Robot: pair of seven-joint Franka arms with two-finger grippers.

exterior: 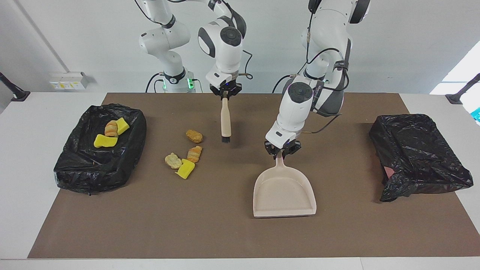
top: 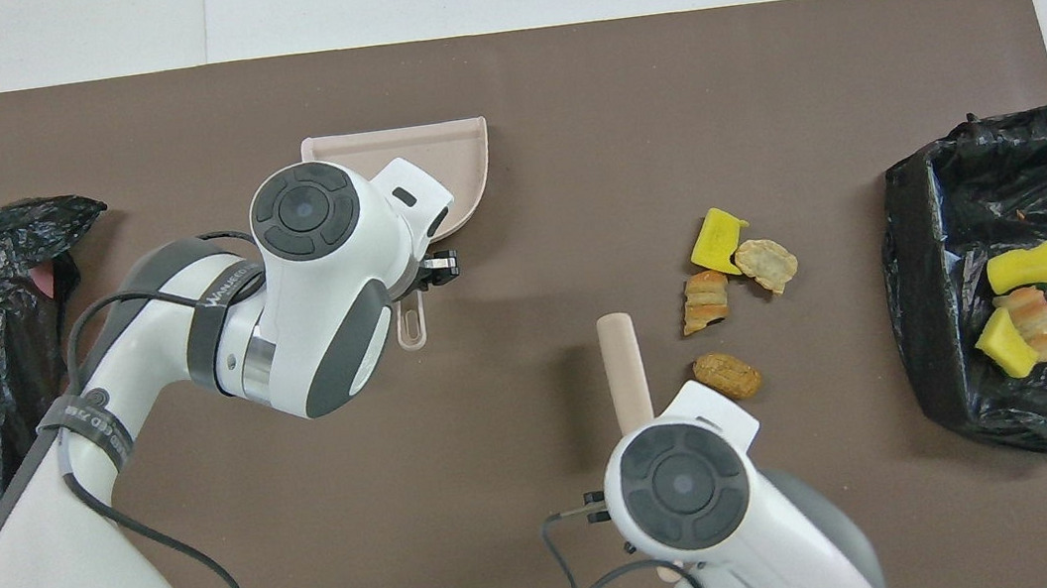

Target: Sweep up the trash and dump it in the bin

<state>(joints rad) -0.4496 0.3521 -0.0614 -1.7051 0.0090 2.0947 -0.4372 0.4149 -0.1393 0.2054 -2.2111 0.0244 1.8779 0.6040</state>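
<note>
seven pieces of trash show. four lie loose on the brown worktop (exterior: 240, 232) in a cluster: a tan lump (exterior: 194, 136) nearest the robots, an orange ridged lump (exterior: 194, 153), a pale lump (exterior: 173, 160) and a yellow wedge (exterior: 185, 169) touching it. three rest inside the black-lined bin (exterior: 75, 165) at the right arm's end: two yellow wedges (exterior: 105, 141) (exterior: 122, 125) flanking an orange ridged lump (exterior: 111, 128).

We've got both arms reaching out over the table, wrists pitched down. Left gripper (exterior: 282, 151) jaws clamped on a handle, hanging low mid-table. Right gripper (exterior: 225, 92) also clamped on a handle, raised higher.
</note>
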